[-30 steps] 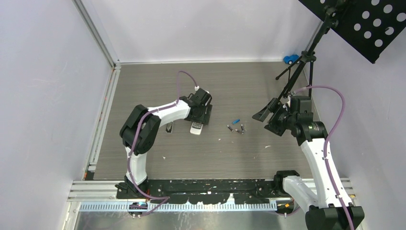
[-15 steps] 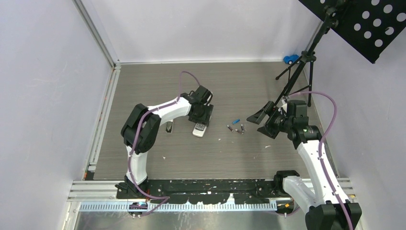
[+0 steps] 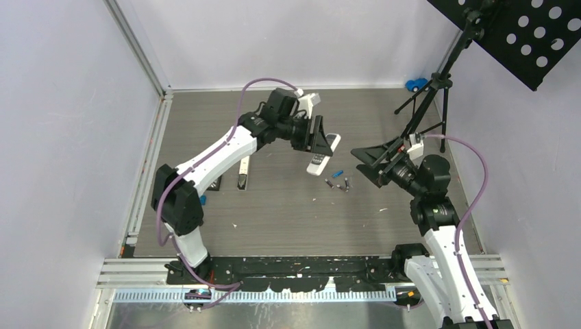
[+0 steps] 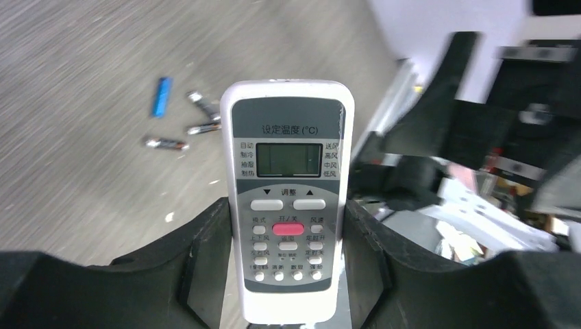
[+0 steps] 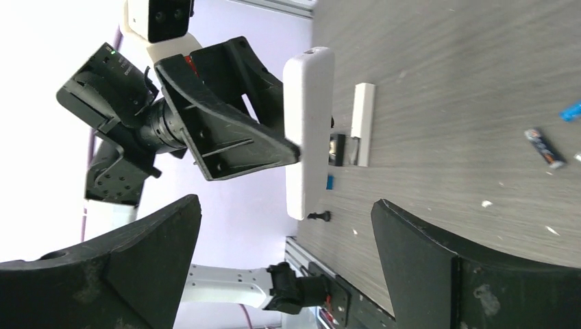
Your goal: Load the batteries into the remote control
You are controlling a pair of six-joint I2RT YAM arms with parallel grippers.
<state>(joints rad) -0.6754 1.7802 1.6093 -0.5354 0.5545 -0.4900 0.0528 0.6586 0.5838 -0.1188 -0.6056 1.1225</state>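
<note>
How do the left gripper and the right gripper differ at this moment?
The left gripper is closed on the white remote, while the right gripper holds nothing. The left gripper's jaws stand only as wide as the remote; the right gripper's jaws stand wide open. Both are black and both are raised above the table.

The white rectangular plastic remote control point(image 4: 288, 199) carried Chinese print on its grey face: "设定温度 (°C)" above the small grey screen point(image 4: 288, 160). Beside the screen, 自动, 制冷, 抽湿, 制热 ran down the left and 送风, 高风, 中风, 低风 down the right. "调整" sat between the white arrow keys point(image 4: 266, 203), and "开/关" over the red oval button point(image 4: 287, 229). The lower key labels were too small for me to read.
</note>
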